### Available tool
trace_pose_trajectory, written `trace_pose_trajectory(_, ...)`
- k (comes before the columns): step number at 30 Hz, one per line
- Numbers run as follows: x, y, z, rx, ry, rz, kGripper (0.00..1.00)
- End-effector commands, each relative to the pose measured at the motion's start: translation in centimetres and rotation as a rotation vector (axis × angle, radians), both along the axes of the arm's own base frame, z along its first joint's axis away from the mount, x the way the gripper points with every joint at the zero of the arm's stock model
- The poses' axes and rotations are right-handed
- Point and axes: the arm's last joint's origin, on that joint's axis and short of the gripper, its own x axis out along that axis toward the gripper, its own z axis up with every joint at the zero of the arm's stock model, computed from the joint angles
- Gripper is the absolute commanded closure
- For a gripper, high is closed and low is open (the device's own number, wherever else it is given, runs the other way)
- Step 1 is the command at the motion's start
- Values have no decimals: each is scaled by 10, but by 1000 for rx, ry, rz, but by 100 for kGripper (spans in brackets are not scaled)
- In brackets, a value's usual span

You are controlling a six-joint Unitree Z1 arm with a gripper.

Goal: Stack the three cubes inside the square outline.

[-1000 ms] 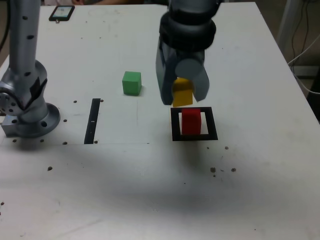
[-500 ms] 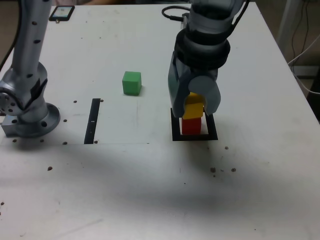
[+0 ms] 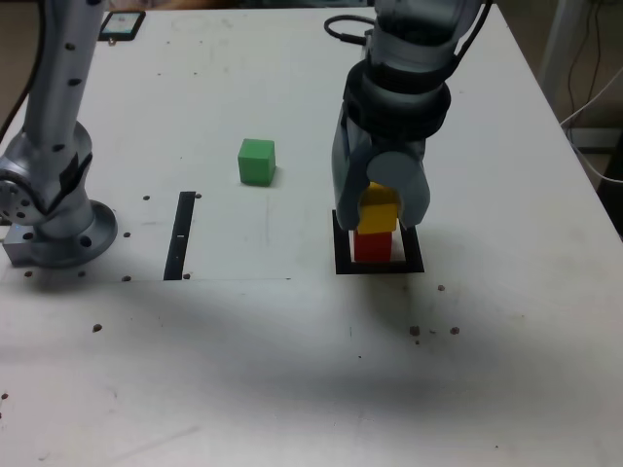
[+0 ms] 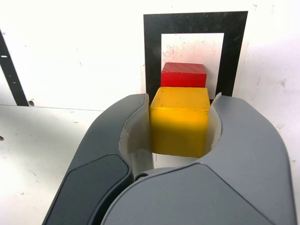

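**Yellow cube clamped above the red cube in the square outline**

No brand name, label or legible writing shows on the cubes, the arm or the table. A small dark device (image 3: 121,24) with a lit screen lies at the far edge toward the exterior view's left; whatever is on its screen is too small to read.

The gripper (image 3: 380,209) points down over the square outline (image 3: 379,266), its jaws drawn in narrow and clamped on the two sides of the yellow cube (image 3: 379,210). In the wrist view the yellow cube (image 4: 179,121) fills the gap between the grey jaws of the gripper (image 4: 180,124), and the red cube (image 4: 183,75) lies past it, within the pale centre of the square outline (image 4: 196,21). In the exterior view the yellow cube sits directly over the red cube (image 3: 371,245); whether the two faces touch cannot be told.

The green cube (image 3: 257,161) stands alone on the white table (image 3: 292,370), well apart from the outline toward the exterior view's left. A straight black strip (image 3: 182,234) lies between the outline and the arm's base (image 3: 54,219). The near part of the table is bare apart from small dark specks. The table's far-side edge on the exterior view's right runs near cables (image 3: 594,92).
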Motion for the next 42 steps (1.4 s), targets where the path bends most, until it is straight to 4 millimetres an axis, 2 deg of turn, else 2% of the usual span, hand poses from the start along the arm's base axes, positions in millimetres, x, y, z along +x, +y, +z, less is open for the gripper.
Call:
trace_pose_trajectory(1,1,1,-3,-7,10,0,72)
trace_pose_trajectory(11,-2,7,-1,-8,28,11,72)
trace_pose_trajectory(18,-3,8,-1,-13,49,10,66)
trace_pose_trajectory(42,3,15,-4,-31,34,12,66)
